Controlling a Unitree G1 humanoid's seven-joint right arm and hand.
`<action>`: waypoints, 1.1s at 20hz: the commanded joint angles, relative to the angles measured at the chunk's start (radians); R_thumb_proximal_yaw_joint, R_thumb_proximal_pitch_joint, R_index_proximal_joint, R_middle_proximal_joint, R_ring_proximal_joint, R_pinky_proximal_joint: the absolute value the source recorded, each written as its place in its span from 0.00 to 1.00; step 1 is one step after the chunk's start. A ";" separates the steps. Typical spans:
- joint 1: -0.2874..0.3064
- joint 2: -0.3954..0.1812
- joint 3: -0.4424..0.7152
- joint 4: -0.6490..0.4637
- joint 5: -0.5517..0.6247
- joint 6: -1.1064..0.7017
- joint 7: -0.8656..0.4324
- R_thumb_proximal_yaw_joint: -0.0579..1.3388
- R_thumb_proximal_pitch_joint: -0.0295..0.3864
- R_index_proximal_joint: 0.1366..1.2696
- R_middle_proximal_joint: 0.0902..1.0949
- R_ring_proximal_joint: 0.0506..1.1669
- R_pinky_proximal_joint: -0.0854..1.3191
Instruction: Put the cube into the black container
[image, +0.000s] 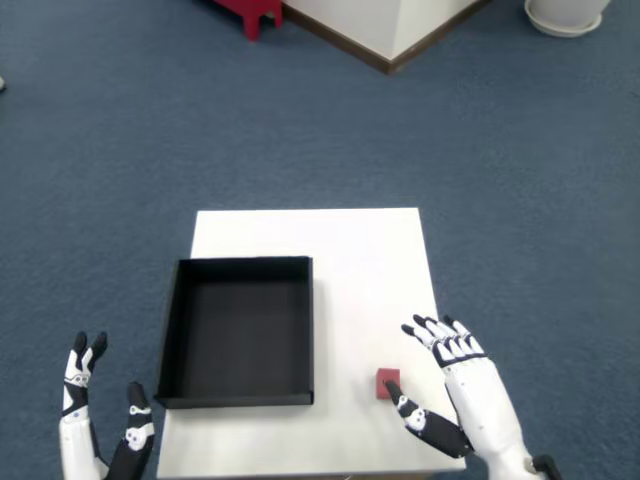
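A small red cube (387, 382) rests on the white table (340, 250) near its front right. My right hand (457, 392) hovers just right of the cube, open, fingers spread toward the far side and the thumb reaching over the cube's near right part; nothing is held. The black container (238, 332), a shallow square tray, sits empty on the table's left half. The left hand (100, 428) stays low at the front left corner, off the table.
Blue carpet surrounds the table. A red stool (250, 12), a white wall corner with brown skirting (385, 40) and a white pot base (567, 14) lie far beyond.
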 joint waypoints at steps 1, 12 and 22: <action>-0.022 -0.017 0.008 0.014 0.000 0.042 -0.055 0.30 0.24 0.15 0.10 0.16 0.09; -0.004 -0.044 -0.001 -0.074 -0.008 0.198 0.014 0.31 0.11 0.20 0.11 0.16 0.08; -0.006 -0.112 -0.066 -0.268 0.020 0.410 0.198 0.35 0.07 0.24 0.12 0.16 0.08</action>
